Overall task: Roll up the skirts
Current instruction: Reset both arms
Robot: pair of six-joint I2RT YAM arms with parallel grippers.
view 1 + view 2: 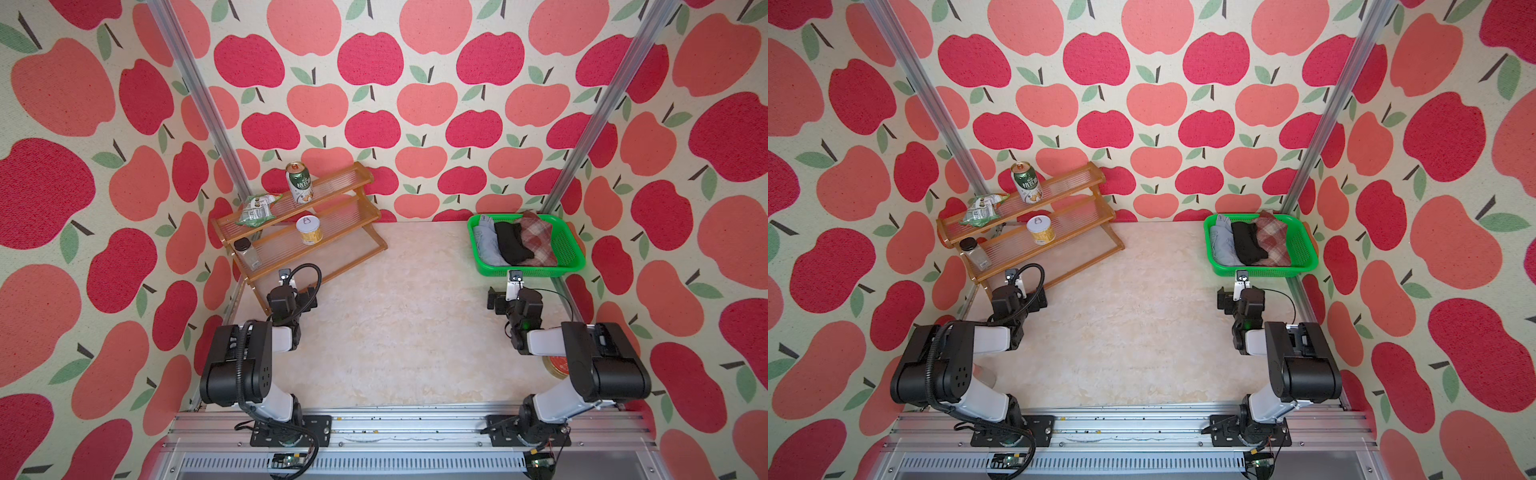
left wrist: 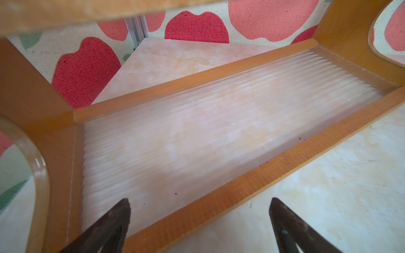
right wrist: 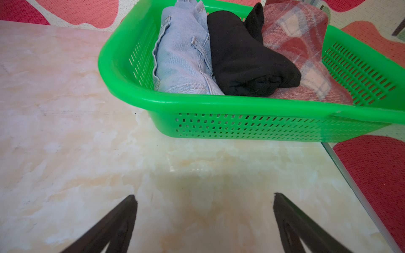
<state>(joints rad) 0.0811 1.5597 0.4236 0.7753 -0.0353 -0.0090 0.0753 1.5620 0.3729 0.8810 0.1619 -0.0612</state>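
The denim (image 3: pixel 184 54), black (image 3: pixel 247 59) and plaid (image 3: pixel 302 61) skirts lie rolled side by side in the basket (image 3: pixel 241 105), so both grippers, left (image 2: pixel 199 219) and right (image 3: pixel 205 216), hang empty with jaws spread, looking finished.

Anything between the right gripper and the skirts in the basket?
Only the green basket's near wall. The right gripper is open over bare tabletop in front of it; the denim, black and plaid skirts lie behind the rim, uncovered from above.
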